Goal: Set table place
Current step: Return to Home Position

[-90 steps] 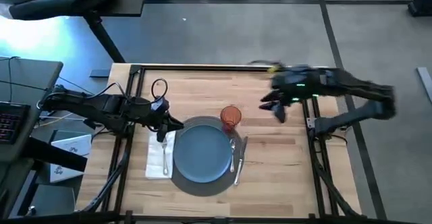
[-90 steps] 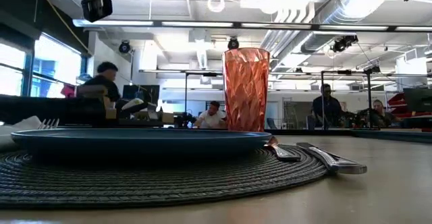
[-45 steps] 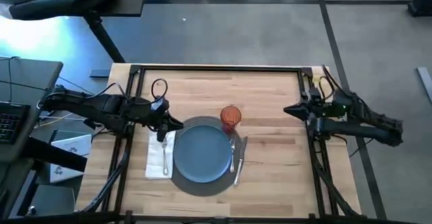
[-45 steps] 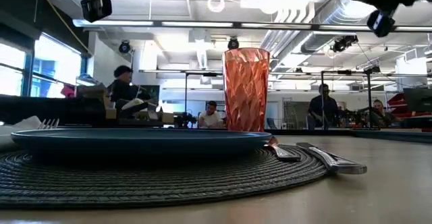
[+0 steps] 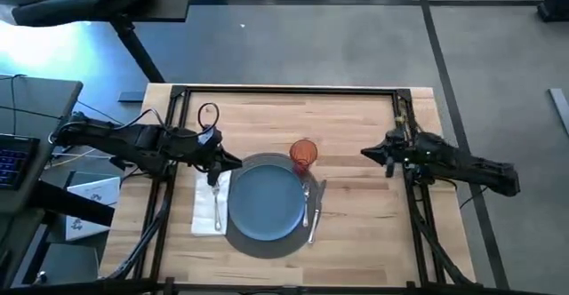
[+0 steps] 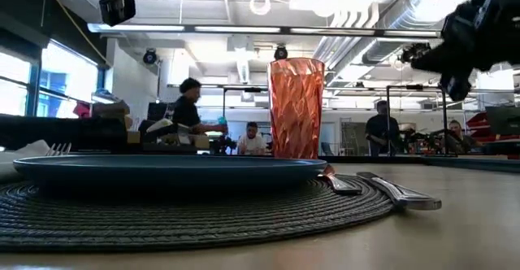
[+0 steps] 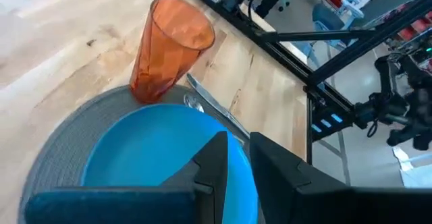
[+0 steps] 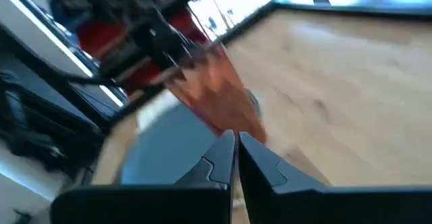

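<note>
A: Where are your tools?

B: Your left tool (image 5: 233, 163), fingers slightly parted, empty, hovers at the woven mat's (image 5: 263, 244) edge beside the napkin (image 5: 206, 208). Your right tool (image 5: 366, 154), fingers together, hangs well apart from the faceted orange tumbler (image 5: 304, 154).

A: What's left?

B: Likely nothing: smooth blue plate (image 5: 266, 202) and cutlery look placed. Park both arms.

One mat (image 5: 244, 239), plate (image 5: 265, 201), napkin (image 5: 207, 208), tumbler (image 5: 303, 155); three utensils.
</note>
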### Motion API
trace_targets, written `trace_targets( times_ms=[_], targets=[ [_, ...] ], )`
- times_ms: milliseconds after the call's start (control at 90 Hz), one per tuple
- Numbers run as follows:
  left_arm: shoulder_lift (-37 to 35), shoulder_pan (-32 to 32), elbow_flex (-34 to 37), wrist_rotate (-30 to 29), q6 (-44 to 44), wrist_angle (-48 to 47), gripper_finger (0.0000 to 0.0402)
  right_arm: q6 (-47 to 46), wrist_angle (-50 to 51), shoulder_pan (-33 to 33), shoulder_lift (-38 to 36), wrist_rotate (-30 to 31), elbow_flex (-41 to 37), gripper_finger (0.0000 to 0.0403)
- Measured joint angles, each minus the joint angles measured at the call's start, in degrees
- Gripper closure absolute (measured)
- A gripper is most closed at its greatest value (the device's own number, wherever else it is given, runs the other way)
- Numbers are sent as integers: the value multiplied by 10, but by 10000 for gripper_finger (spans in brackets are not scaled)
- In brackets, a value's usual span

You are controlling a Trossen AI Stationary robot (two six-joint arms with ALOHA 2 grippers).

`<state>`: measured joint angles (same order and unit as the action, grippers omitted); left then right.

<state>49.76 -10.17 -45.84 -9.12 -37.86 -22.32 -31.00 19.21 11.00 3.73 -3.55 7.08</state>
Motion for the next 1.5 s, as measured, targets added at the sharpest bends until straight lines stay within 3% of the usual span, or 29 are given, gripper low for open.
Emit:
trace_targets(
  times_ms=[200, 356, 522, 678, 789, 856, 1189, 1500],
  targets=[
    [-23, 9, 70, -35, 142, 137, 359, 0, 13, 0, 21, -6, -1, 403],
    [-86, 38, 199, -24, 155, 322, 395, 0, 18, 0, 23, -9, -1, 403],
    [-189, 54, 328, -13, 167, 467, 399, -1, 19, 0, 23, -9, -1, 403],
    [-310, 57, 407, 29, 178, 475, 401, 0, 20, 0, 23, -9, -1, 403],
    [-378, 57, 450, 12, 223, 456, 399, 0, 21, 0, 23, -9, -1, 403],
    [-397, 57, 452, -2, 247, 394, 397, 0, 21, 0, 23, -10, -1, 403],
    [-407, 57, 451, -20, 246, 242, 397, -1, 24, 0, 23, -10, -1, 403],
    [-404, 57, 450, -19, 246, 241, 397, 0, 24, 0, 23, -10, -1, 402]
  ],
)
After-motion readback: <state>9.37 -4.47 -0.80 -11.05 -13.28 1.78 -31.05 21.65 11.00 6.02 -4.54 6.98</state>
